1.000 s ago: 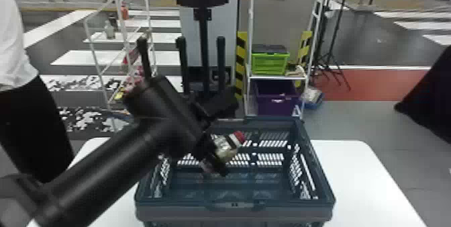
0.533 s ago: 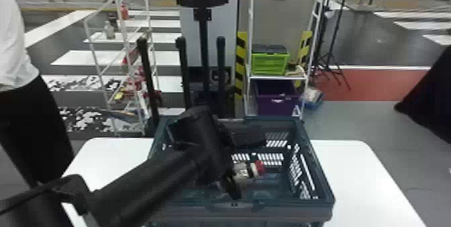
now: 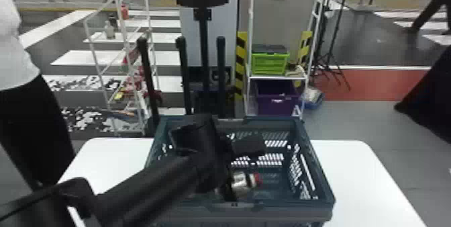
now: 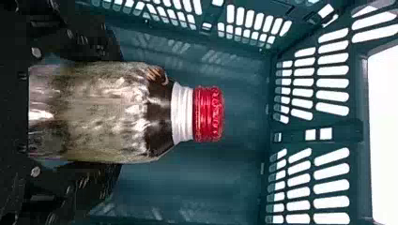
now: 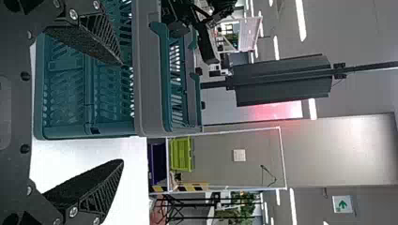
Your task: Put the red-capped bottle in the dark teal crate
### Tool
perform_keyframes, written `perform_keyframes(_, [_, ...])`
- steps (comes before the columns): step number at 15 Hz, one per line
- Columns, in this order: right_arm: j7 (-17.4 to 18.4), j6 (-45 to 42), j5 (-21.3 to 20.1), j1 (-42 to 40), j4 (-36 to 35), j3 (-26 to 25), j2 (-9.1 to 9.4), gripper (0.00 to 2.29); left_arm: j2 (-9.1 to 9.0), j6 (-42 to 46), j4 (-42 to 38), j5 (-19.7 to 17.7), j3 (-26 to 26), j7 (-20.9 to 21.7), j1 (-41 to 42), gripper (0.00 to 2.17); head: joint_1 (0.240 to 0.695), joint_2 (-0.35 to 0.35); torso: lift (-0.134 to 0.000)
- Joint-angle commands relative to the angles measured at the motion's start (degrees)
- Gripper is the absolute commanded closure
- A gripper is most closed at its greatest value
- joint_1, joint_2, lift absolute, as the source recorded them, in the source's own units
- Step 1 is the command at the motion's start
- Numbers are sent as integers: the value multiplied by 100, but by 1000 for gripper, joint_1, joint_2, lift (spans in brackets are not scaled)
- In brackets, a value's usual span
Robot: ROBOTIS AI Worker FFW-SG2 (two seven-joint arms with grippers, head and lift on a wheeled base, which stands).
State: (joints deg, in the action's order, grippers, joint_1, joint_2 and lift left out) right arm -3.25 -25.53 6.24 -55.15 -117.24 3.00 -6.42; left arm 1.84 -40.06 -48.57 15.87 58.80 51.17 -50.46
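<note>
My left gripper (image 3: 231, 186) is inside the dark teal crate (image 3: 282, 206), its fingers opening around the red-capped bottle (image 3: 241, 180). The bottle lies tilted between them, its cap pointing right in the head view. In the left wrist view, the bottle (image 4: 103, 112) sits between the two black fingers of the left gripper (image 4: 101, 112), with the teal crate wall (image 4: 244, 164) beyond the cap. Whether it touches the crate floor I cannot tell. Over in the right wrist view, my right gripper (image 5: 123, 112) stands open beside the crate (image 5: 65, 131), nothing between its fingers.
The crate stands on a white table (image 3: 355, 176), with bare tabletop to either side. Behind are a white wire shelf (image 3: 115, 41), a rack with a green box (image 3: 270, 63) and a purple bin (image 3: 277, 98), and dark upright posts (image 3: 183, 75).
The left arm has carried the bottle rightward and lower into the crate, most of it in the first half second. The fingers are now opening around the bottle; the crate has not moved.
</note>
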Motion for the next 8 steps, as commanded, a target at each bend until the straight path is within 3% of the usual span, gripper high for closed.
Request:
perform_keyframes(1, [0,-17,0,-22,-1,-2,0,151,71,-191,-240,-14,-79,-63,28,-2,499,0,0])
perform_keyframes(5, [0,-35,0,-31,-1,-10,0,151,387,-824,-1111,-22,-589,-63,98,22,499,0,0])
perform_keyframes(8, [0,-35,0,-31,-1,-19,0,151,730,-1668,-2385,-22,-1573,-125,485,60,499,0,0])
